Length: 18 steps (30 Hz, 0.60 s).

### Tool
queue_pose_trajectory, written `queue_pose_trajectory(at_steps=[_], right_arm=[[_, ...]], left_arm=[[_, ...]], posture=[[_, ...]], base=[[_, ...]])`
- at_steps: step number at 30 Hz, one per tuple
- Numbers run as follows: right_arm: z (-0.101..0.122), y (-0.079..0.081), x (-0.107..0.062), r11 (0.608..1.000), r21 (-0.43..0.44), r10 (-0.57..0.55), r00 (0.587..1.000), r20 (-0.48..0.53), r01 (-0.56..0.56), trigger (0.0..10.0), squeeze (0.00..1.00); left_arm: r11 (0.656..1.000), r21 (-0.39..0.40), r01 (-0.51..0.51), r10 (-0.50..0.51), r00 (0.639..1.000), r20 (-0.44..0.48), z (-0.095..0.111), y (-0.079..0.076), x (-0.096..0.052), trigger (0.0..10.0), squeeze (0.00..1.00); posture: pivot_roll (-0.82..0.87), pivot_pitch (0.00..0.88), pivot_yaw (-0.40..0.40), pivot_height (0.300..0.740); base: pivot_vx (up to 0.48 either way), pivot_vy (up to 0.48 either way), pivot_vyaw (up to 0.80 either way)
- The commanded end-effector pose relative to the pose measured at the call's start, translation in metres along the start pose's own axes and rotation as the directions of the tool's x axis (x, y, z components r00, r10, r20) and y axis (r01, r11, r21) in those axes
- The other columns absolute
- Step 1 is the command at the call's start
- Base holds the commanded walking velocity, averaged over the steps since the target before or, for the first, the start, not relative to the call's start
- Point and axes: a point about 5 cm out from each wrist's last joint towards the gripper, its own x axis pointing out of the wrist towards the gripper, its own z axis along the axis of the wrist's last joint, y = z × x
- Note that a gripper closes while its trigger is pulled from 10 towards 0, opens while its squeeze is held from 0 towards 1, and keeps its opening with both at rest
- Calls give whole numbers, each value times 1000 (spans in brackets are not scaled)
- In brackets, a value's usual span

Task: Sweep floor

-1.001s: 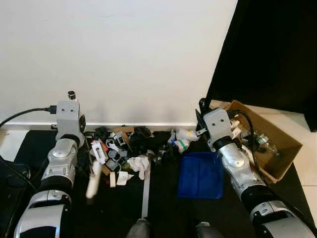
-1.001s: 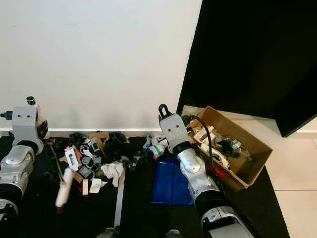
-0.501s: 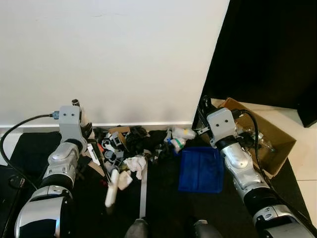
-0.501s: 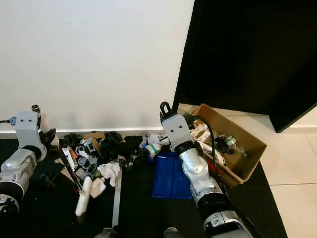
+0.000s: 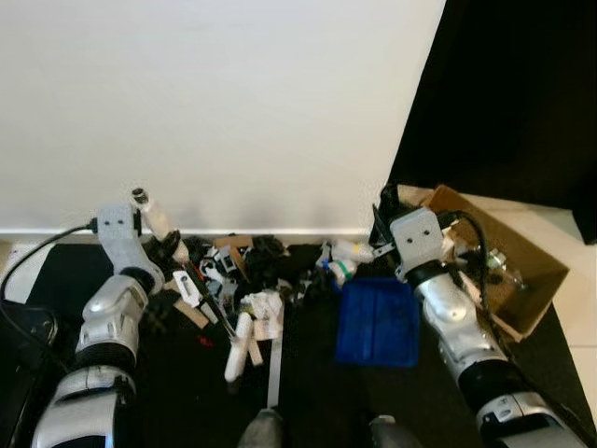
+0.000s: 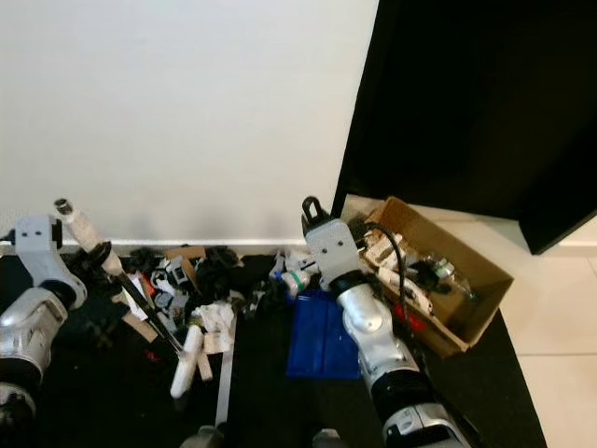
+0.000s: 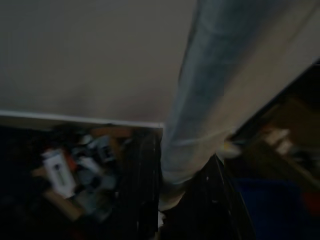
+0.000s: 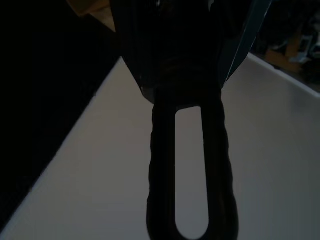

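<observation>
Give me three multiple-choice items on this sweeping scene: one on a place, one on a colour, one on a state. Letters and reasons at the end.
1. Where does the litter pile lie?
A. inside the box
B. on the dark floor by the white wall
C. on the dustpan

2. What colour is the dustpan?
A. blue
B. red
C. yellow

3. How is the cardboard box?
A. taped shut
B. flattened
C. open, with items inside

Answers: 1 B, the pile sits along the baseboard, to the left of the dustpan. 2 A, the pan by the right arm is plainly blue. 3 C, its top is open and things show inside it.
</observation>
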Motion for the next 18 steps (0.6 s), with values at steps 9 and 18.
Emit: queue_pose_trajectory(at_steps=[9, 18], right_arm=[[-3, 14, -3, 999, -9, 46, 999, -12, -46, 10000, 0], [-9, 7, -8, 997, -55, 48, 998, -29, -50, 10000, 0]], left_arm=[[991, -5, 137, -136, 987, 83, 11, -38, -1, 10000, 0], [991, 87, 98, -109, 985, 134, 53, -27, -21, 10000, 0]], posture=[[60, 310, 66, 740], [91, 308, 88, 740]], base=[[0, 0, 0], [0, 0, 0]])
